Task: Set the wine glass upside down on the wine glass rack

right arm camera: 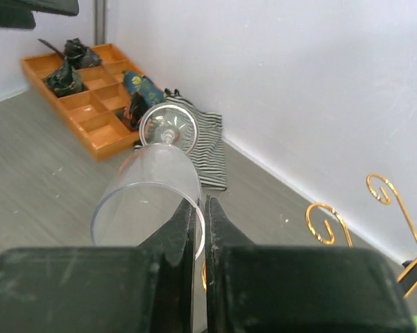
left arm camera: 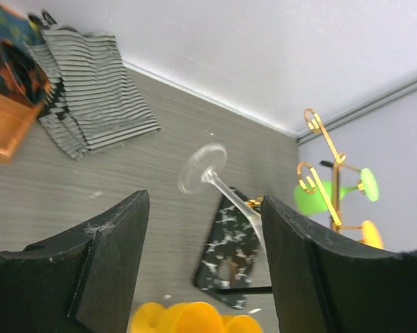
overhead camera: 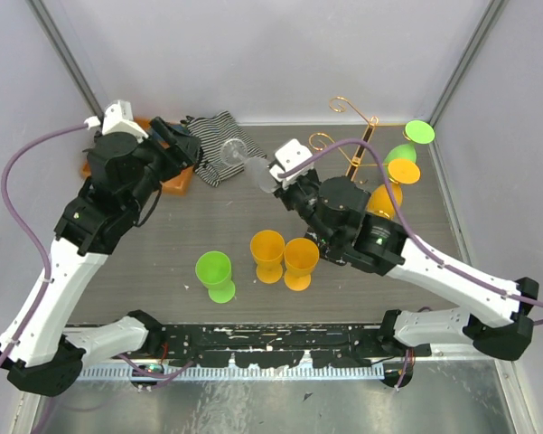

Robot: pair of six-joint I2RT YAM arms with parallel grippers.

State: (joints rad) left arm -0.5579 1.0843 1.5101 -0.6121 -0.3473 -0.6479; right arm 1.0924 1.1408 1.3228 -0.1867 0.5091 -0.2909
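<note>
Right wrist view: right gripper (right arm camera: 200, 207) is clamped on the rim wall of the clear wine glass (right arm camera: 150, 186), one finger inside the bowl and one outside. The glass lies tilted near horizontal in the air, open mouth toward the camera, foot pointing away toward the striped cloth (right arm camera: 209, 142) and the orange tray (right arm camera: 90, 111). Gold scrolls of the wine glass rack (right arm camera: 325, 222) show off to the right, apart from the glass. Top external view: the glass is held above the table (overhead camera: 163, 262) at mid-back, left of the rack, not touching it. Green and orange hung cups (overhead camera: 402, 170) sit on the rack's right side. On the table near the front stand a green cup (overhead camera: 215, 271) and two orange cups (overhead camera: 284, 259), only the orange ones touching each other. Left gripper (overhead camera: 176, 137) hovers at the back left, over the tray's edge beside the cloth. Left wrist view: its fingers (left arm camera: 111, 257) are spread wide with nothing between them; the glass foot and stem and the rack's black speckled base are visible beyond.
</note>
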